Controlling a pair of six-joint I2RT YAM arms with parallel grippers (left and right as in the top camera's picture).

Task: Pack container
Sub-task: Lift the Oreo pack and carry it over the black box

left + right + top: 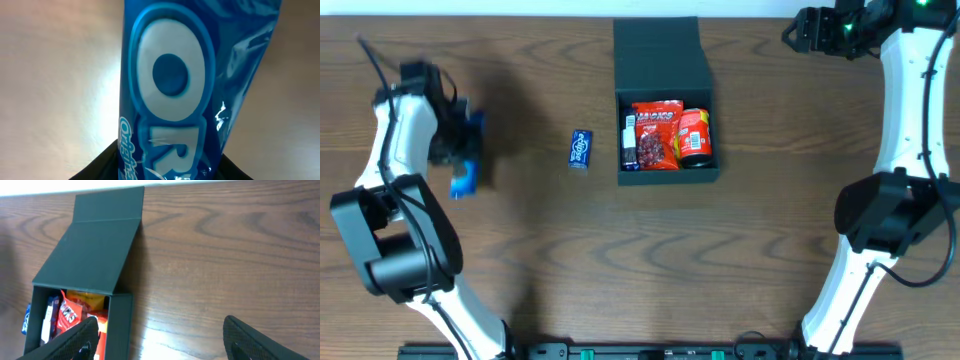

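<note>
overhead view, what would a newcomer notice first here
The matte dark teal-black square cardboard box at top centre stands out, its flap lid open, with a red snack packet and an orange round tub inside. Next is the glossy blue plastic packet gripped in the left tool at the left. A small blue wrapped bar lies on the brown wooden table between them.

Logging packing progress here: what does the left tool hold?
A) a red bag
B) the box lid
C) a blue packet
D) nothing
C: the left tool grips a blue packet, whose big white "OR" lettering fills the left wrist view.
</note>
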